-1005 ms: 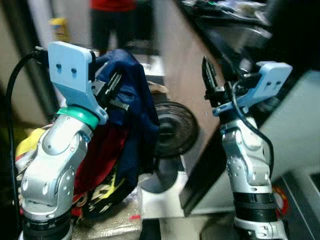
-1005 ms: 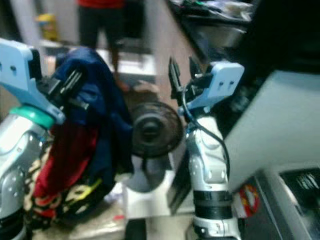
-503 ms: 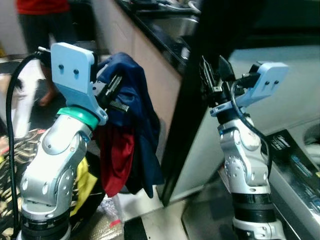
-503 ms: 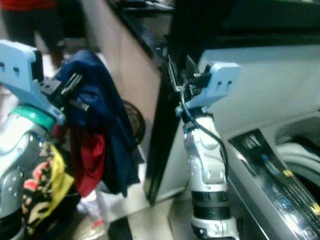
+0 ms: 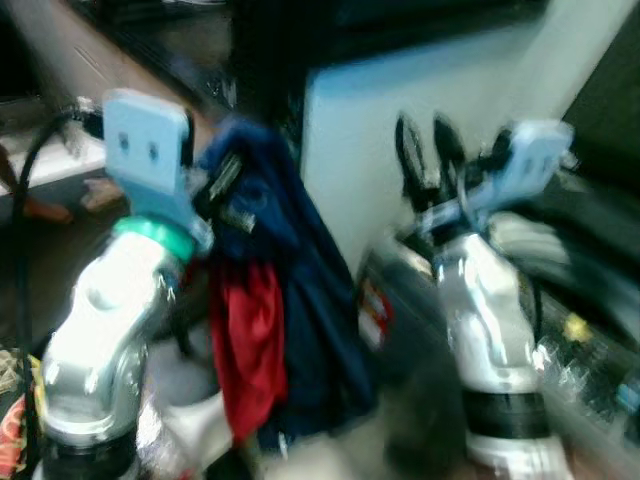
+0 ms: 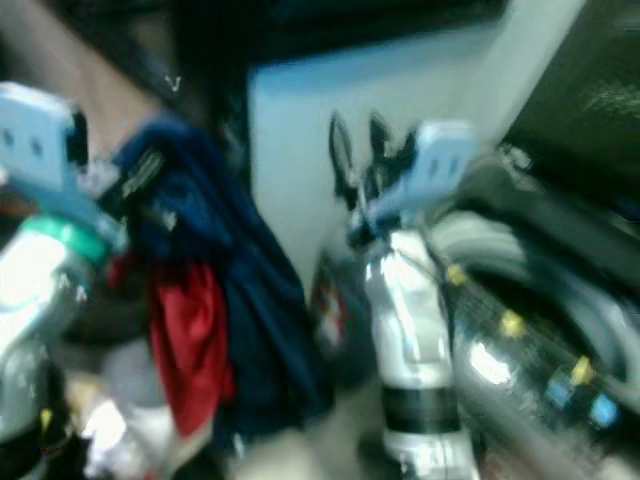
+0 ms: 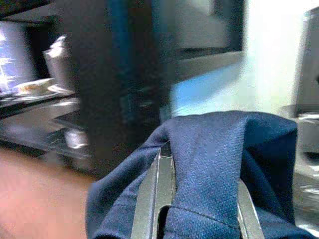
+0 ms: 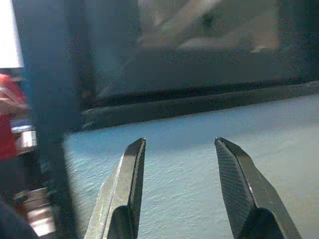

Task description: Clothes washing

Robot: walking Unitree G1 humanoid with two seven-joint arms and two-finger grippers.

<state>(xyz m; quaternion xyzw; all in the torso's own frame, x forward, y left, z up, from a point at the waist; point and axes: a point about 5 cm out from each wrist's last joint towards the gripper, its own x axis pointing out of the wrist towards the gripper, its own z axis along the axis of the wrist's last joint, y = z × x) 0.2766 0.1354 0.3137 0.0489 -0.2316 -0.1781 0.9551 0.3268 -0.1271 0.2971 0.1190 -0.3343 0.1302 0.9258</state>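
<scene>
So we've got a pretty blurry head view here. Our left gripper sits upper left of the frame, jaws clamped on a navy garment that drapes down the centre-left, with a red cloth hanging beside it. Our right gripper is up in the upper right, jaws spread wide and holding nothing, in front of a pale blue-white panel.
</scene>
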